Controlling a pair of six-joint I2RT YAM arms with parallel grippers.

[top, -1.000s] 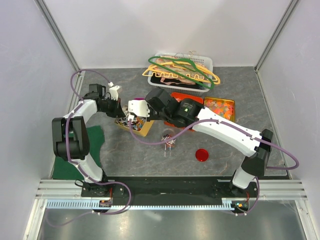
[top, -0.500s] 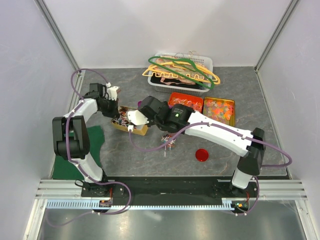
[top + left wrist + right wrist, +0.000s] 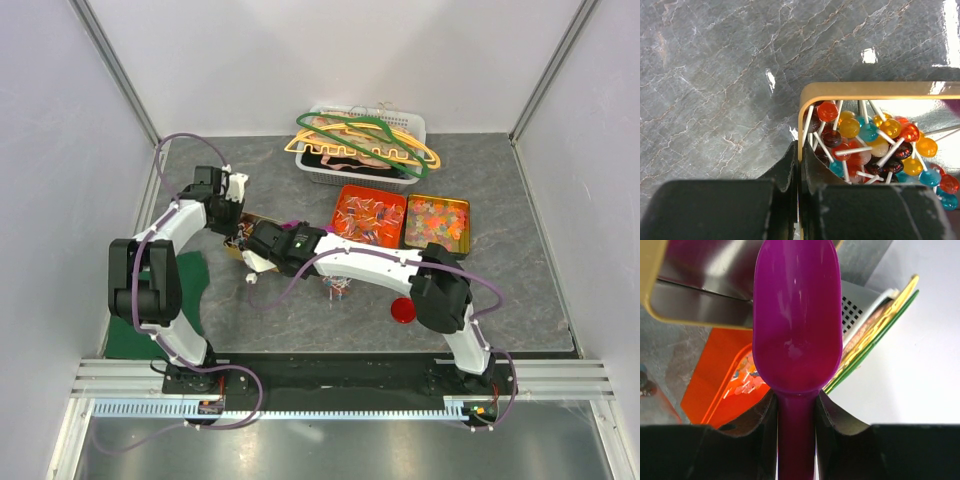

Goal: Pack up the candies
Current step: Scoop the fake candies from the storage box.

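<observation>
The candies point(image 3: 368, 215) sit in the orange tray point(image 3: 704, 371) beside the right pincer point(image 3: 796, 406), whose clamped purple scoop point(image 3: 796, 330) is empty and should dig in next; the left pincer point(image 3: 799, 156) pinches the lollipop tray point(image 3: 880, 90).

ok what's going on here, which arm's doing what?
The left gripper is shut on the rim of a yellow tin full of lollipops. The right gripper holds a purple scoop, empty, close to that tin. The wrapped candies sit in the orange tray, and a jar stands nearby.
</observation>
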